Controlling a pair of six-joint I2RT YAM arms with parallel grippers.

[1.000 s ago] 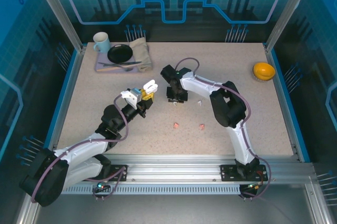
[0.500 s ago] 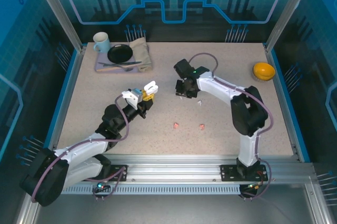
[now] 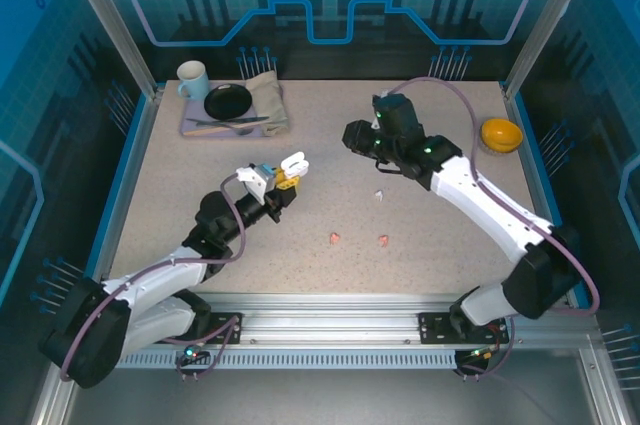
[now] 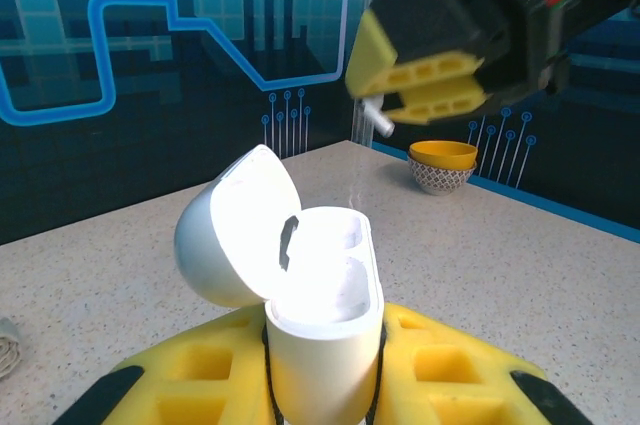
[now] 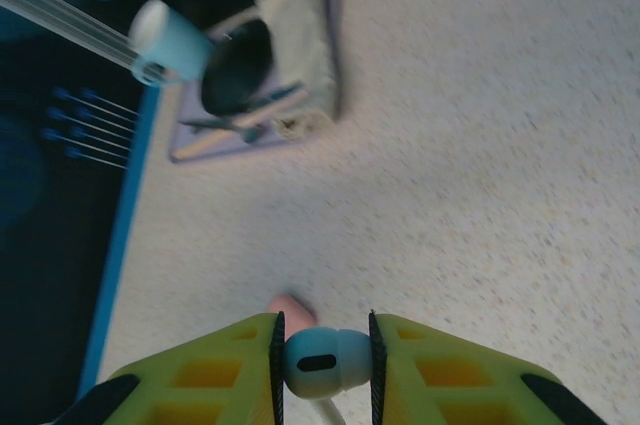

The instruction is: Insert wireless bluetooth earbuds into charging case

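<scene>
My left gripper point(image 3: 285, 178) is shut on the white charging case point(image 3: 293, 164), held upright above the table left of centre. The lid point(image 4: 235, 230) is swung open and both sockets of the case point(image 4: 325, 295) look empty. My right gripper point(image 3: 352, 136) hovers farther back and to the right, shut on a white earbud point(image 5: 322, 360) with its stem pointing down. From the left wrist, that gripper point(image 4: 430, 80) hangs above the case with the earbud stem point(image 4: 377, 118) poking out. One white earbud point(image 3: 379, 195) and two pink earbuds point(image 3: 336, 238) point(image 3: 383, 240) lie on the table.
A mug point(image 3: 192, 80), black plate point(image 3: 228, 101) and folded cloth point(image 3: 266, 100) sit on a mat at the back left. An orange bowl point(image 3: 500, 133) stands at the right edge. A pink rounded object point(image 5: 290, 307) peeks out behind my right fingers.
My right arm has lifted off the table's middle and swung back and right, carrying the white earbud. My left gripper has edged the open case slightly right.
</scene>
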